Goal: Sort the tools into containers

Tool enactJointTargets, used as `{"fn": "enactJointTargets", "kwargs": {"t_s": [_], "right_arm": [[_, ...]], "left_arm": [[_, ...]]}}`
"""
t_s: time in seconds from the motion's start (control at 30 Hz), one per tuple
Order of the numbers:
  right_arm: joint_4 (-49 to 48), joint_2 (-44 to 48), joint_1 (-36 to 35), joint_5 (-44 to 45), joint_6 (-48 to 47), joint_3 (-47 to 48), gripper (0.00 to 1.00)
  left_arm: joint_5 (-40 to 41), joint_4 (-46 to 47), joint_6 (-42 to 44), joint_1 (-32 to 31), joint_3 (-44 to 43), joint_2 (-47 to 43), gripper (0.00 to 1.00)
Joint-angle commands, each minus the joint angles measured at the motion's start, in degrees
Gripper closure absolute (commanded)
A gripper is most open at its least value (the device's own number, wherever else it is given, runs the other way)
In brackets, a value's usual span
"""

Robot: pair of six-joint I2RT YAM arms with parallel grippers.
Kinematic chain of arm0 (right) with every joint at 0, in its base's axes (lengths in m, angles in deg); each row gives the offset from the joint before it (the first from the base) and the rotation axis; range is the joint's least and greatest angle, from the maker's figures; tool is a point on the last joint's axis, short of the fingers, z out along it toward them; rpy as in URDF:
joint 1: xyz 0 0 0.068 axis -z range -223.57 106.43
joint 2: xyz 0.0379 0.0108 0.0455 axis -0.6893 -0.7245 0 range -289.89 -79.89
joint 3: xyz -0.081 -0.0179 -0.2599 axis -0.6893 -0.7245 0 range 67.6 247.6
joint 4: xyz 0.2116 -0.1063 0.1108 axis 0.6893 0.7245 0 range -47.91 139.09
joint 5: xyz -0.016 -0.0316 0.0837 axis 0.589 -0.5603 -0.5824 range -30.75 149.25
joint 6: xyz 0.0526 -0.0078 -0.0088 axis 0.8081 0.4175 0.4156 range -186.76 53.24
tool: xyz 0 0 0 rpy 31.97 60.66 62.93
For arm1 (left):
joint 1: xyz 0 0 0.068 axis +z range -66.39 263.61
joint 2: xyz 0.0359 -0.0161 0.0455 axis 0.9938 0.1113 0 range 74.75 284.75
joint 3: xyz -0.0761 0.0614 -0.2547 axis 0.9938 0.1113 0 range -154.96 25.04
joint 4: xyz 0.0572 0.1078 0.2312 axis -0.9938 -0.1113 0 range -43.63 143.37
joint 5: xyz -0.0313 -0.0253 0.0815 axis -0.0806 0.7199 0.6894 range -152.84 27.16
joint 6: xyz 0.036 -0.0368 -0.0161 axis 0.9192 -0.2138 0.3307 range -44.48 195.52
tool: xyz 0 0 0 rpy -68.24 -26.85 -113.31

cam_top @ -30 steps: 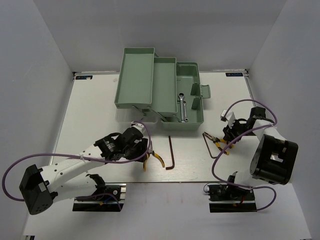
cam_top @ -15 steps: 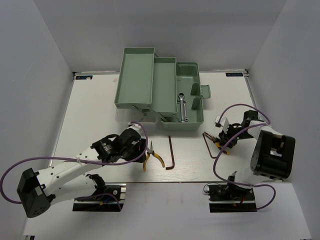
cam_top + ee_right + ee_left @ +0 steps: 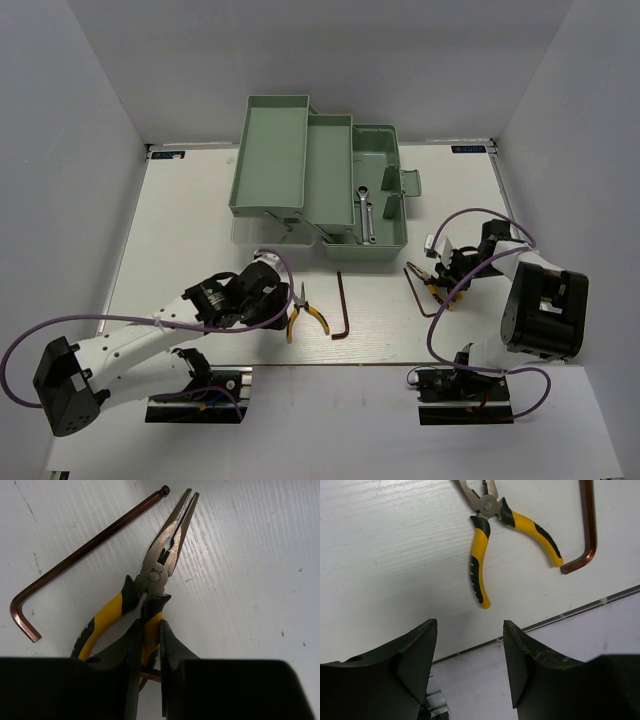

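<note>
Right gripper [image 3: 152, 625]: closed to a narrow slit on one handle of the right pliers [image 3: 157, 575], just behind the pivot. Seemingly nothing else in the pinch. Cannot tell whether lifted or flat on the table [image 3: 190, 220].

Left gripper [image 3: 469, 630]: wide open, holding nothing, short of the left pliers [image 3: 479, 550].

Probably a pick-up on the right. To do it well:
- Keep the squeeze firm; with only one handle held, expect the other to swing and the nose to droop.
- Lift straight up, clear of the right key [image 3: 85, 550] lying just beside the handles.
- Carry level to a tray of the toolbox [image 3: 270, 150], close by at the far middle of the table.
- On the left, come down over the pivot and close across both handles, away from the left key [image 3: 587, 520] nearby.

Right pliers: needle-nose, slim silver jaws a little open, yellow handles with black inlay, slightly splayed. On the right side of the table, near the toolbox's front corner.

Left pliers: same make, near the front edge.

Wrenches [image 3: 366, 210]: in the bin.
</note>
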Motion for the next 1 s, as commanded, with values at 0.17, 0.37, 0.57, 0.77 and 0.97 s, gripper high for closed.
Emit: {"fn": "enactJointTargets", "kwargs": {"t_s": [0.17, 0.37, 0.57, 0.77, 0.97], "right_arm": [[13.10, 2.60, -0.48, -8.29, 3.83, 6.78, 1.00], [14.87, 6.39, -0.22, -16.83, 7.00, 8.98, 1.00], [17.31, 9.10, -0.13, -22.38, 4.64, 8.19, 1.00], [24.43, 9.38, -0.21, -24.76, -3.09, 8.71, 1.00], [40.87, 6.13, 0.05, -26.34, -19.45, 10.56, 1.00]], "left_arm": [[1.76, -1.74, -1.07, 0.00, 0.38, 6.56, 0.34], [0.62, 1.16, -0.55, -0.53, 0.90, 8.49, 0.34], [0.62, 1.16, -0.55, -1.06, 0.90, 8.50, 0.34], [0.62, 1.16, -0.55, -1.06, 0.90, 8.50, 0.34], [0.09, 1.16, -0.55, -1.06, 0.29, 8.50, 0.34]]}}
